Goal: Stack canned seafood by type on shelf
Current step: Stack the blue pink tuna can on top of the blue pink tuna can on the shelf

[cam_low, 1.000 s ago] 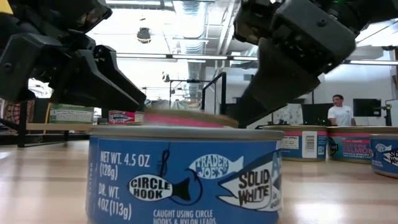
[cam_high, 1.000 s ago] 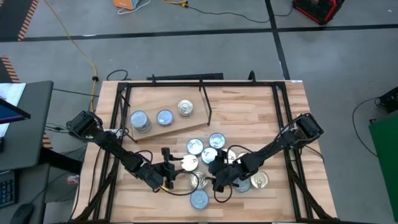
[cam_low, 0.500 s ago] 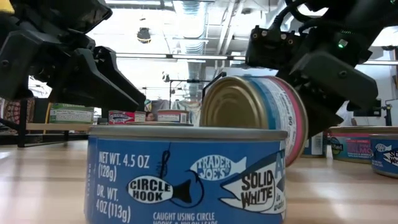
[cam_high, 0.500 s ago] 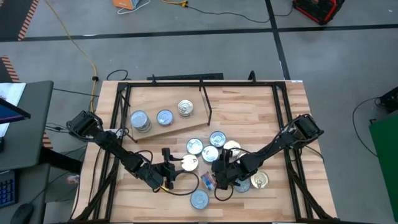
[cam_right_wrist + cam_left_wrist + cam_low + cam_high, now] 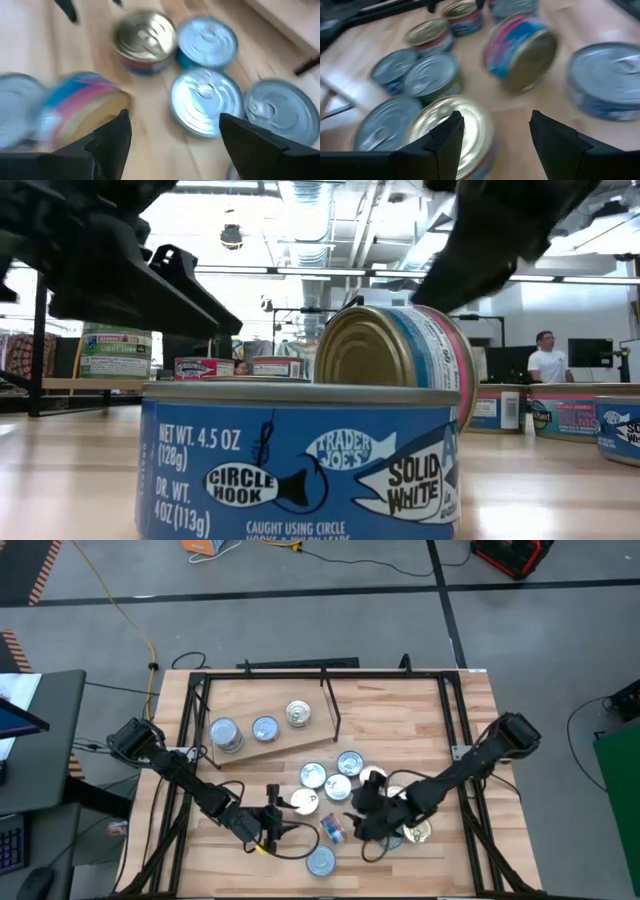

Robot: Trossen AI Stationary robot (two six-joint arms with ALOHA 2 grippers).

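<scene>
Butcher-block surface (image 5: 400,720) first: we see the shelf (image 5: 262,745) at ten o'clock carrying tins in three spots (image 5: 264,728). Loose tins (image 5: 330,778) cluster at six. One pink-and-blue tin (image 5: 333,830) sits tipped on edge between the left gripper (image 5: 272,822) and right gripper (image 5: 362,818), both spread open, empty.

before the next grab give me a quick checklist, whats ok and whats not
1. Left hand free to grasp: ok, open with nothing between its fingers.
2. Right hand free to grasp: ok, open and empty.
3. Tins sitting flat for pickup: not ok, the pink-and-blue tin stands on its edge between the two hands.
4. Shelf has tins placed: ok, tins sit on it in three spots, though they differ in lid colour.
5. Stacking by type finished: not ok, most tins still lie loose on the tabletop.
6. Whether the tipped tin is steady: cannot tell.
</scene>
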